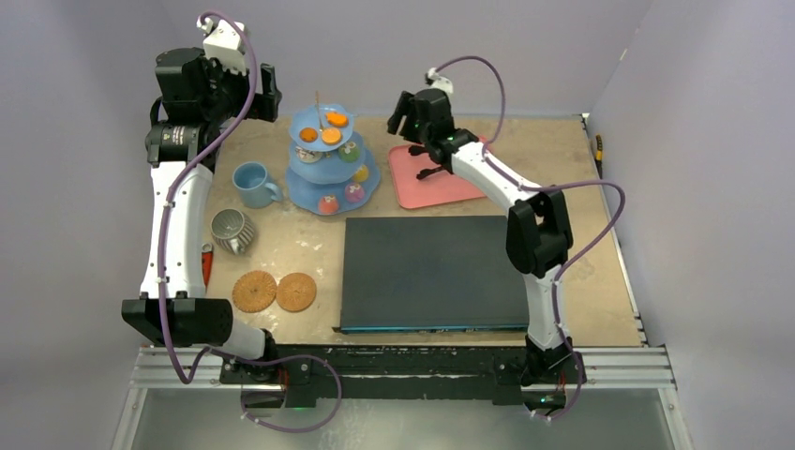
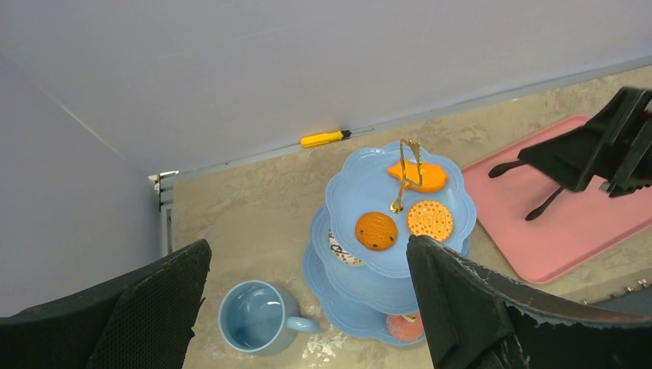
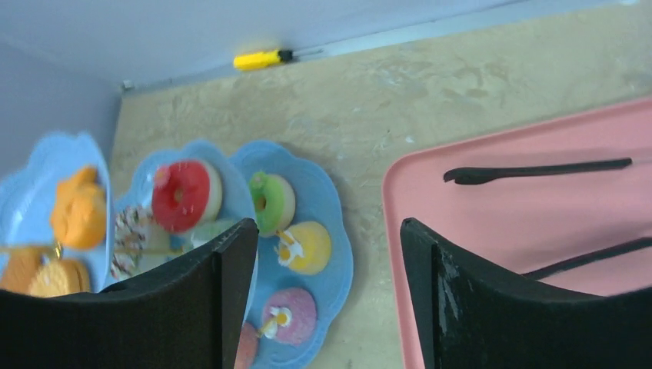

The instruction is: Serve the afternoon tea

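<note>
The light-blue three-tier stand (image 1: 330, 161) stands at the back middle of the table, with orange biscuits (image 2: 376, 231) on its top tier. A red doughnut (image 3: 183, 194), a green one (image 3: 271, 201), a yellow cake (image 3: 307, 246) and a purple cake (image 3: 291, 315) sit on the lower tiers. The light-blue mug (image 1: 251, 183) stands empty just left of the stand. My left gripper (image 2: 307, 307) is open and empty, held high above the mug and the stand. My right gripper (image 3: 327, 292) is open and empty, above the gap between the stand and the pink tray (image 3: 538, 215).
Black tongs (image 3: 538, 169) lie on the pink tray (image 1: 431, 183). A dark mat (image 1: 433, 272) covers the near middle. A grey striped mug (image 1: 232, 231), two round coasters (image 1: 254, 291) and a red-handled tool (image 1: 206, 265) lie near left. A yellow screwdriver (image 2: 323, 139) lies by the wall.
</note>
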Controlling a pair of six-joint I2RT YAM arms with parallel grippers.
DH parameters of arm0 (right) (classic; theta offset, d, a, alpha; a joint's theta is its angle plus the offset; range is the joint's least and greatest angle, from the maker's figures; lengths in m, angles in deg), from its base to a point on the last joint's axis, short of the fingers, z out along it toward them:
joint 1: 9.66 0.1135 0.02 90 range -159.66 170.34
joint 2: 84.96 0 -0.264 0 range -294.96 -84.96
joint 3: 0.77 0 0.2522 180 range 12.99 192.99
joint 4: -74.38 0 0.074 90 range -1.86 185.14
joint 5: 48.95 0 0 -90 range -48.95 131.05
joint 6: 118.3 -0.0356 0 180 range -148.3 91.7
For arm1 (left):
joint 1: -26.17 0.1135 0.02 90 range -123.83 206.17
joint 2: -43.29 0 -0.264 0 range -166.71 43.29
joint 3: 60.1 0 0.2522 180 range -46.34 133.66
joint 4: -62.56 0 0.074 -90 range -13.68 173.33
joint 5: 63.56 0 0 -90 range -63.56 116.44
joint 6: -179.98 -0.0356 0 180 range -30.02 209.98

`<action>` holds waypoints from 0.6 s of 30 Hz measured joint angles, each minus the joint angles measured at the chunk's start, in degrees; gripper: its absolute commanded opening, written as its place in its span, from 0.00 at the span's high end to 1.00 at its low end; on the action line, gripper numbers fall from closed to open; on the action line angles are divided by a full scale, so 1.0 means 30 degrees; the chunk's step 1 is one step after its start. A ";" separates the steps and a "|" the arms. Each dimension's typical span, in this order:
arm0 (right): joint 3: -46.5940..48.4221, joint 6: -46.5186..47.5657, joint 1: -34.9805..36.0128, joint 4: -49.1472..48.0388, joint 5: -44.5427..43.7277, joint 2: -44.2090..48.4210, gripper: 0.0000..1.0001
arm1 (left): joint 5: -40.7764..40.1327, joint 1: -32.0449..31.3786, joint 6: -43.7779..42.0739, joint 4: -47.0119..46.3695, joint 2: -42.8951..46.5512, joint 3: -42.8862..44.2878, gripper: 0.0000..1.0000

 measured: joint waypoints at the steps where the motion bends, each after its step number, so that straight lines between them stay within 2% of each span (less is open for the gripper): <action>1: 0.0248 0.1035 0.0393 -0.0175 -0.0109 -0.0073 0.33 | 0.0015 0.0000 0.0007 0.0000 0.0000 0.0000 0.01; 4: 0.0291 0.3439 0.1333 -0.0459 -0.0328 -0.0335 0.40 | 0.0029 0.0000 0.0007 0.0000 0.0000 0.0000 0.01; 9: -0.0357 0.5807 0.1792 -0.0576 -0.0386 -0.1406 0.41 | 0.0029 0.0000 0.0007 0.0211 0.0000 0.0044 0.01; 18: -0.1683 0.7970 0.2018 -0.0510 -0.0634 -0.2353 0.42 | 0.0029 0.0000 0.0029 0.0495 -0.0073 0.0080 0.01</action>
